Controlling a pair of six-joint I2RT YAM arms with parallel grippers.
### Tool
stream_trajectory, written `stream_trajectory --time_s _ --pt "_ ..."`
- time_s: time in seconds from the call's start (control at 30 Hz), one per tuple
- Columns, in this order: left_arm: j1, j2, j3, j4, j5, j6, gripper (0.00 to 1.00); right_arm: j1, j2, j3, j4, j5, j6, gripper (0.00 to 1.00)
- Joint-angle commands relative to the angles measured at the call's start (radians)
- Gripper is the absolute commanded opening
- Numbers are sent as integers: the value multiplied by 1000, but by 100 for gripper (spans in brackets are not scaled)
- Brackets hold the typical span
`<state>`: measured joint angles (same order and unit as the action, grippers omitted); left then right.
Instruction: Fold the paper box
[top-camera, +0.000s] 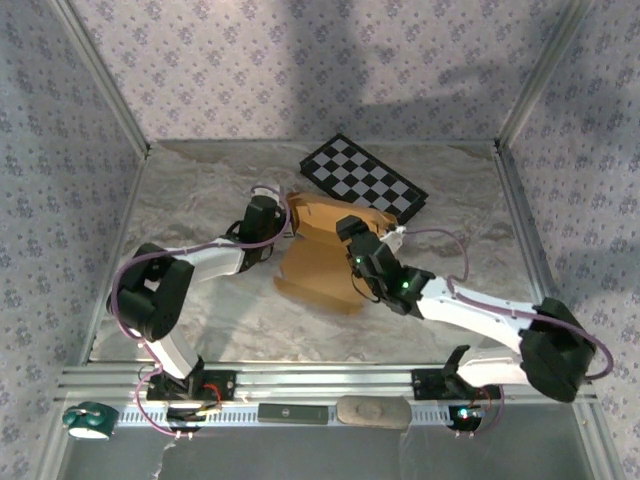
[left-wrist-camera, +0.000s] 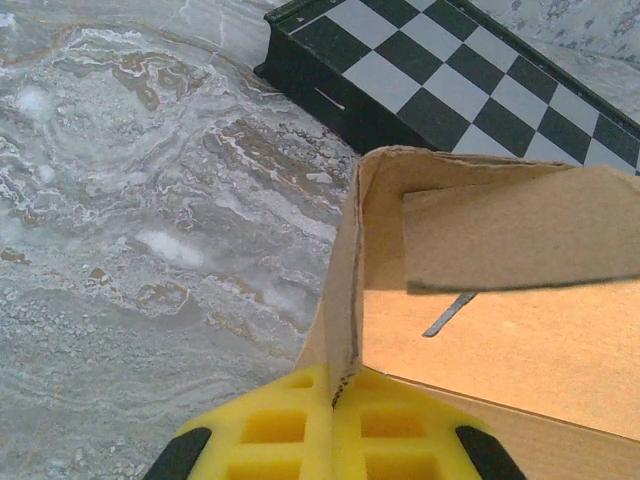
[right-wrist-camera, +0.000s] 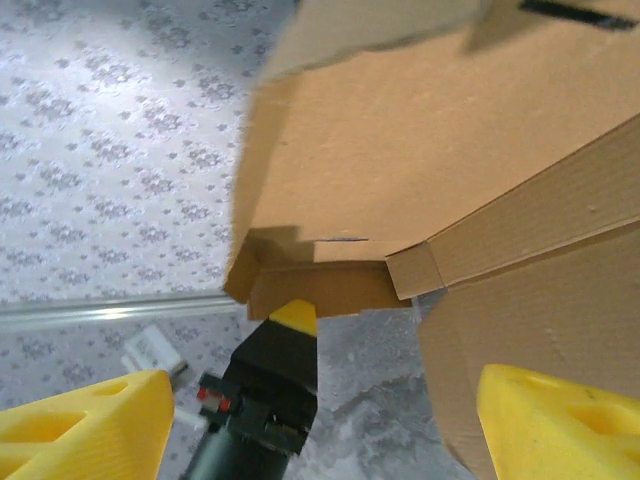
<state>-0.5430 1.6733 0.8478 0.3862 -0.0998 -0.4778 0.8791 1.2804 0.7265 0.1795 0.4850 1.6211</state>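
Looking from above, the paper box (top-camera: 320, 265) lies mid-table (top-camera: 200, 190), touching the checkered board (top-camera: 365, 180), between the left gripper (top-camera: 283, 228) and the right gripper (top-camera: 350, 228). At the left wrist, the yellow fingers (left-wrist-camera: 280, 425) are pressed together on a standing wall of the box. At the right wrist, the fingers (right-wrist-camera: 85, 425) stand wide apart, with the box just in front of them.

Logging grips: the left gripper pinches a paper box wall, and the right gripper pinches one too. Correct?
No. The right gripper is open, fingers spread wide near the paper box, as the right wrist view shows. The left gripper does pinch a wall.
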Motion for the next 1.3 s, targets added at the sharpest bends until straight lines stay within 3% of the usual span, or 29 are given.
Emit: stream_trajectory --time_s 0.0,0.3,0.57,1.03,1.27 --pt "-14 -47 -6 -21 -25 -26 0 -48 57 67 89 -57 86 79" --pt "-31 -68 -19 -23 -52 -21 0 -139 163 155 142 -126 81 75" --pt "-35 -80 -26 -28 -55 -16 0 -190 242 175 179 -157 122 54" --pt "-36 -81 -16 -43 -51 -4 0 -259 317 184 239 -198 112 35" --pt "-37 -88 -17 -54 -48 3 0 -256 322 175 249 -190 100 5"
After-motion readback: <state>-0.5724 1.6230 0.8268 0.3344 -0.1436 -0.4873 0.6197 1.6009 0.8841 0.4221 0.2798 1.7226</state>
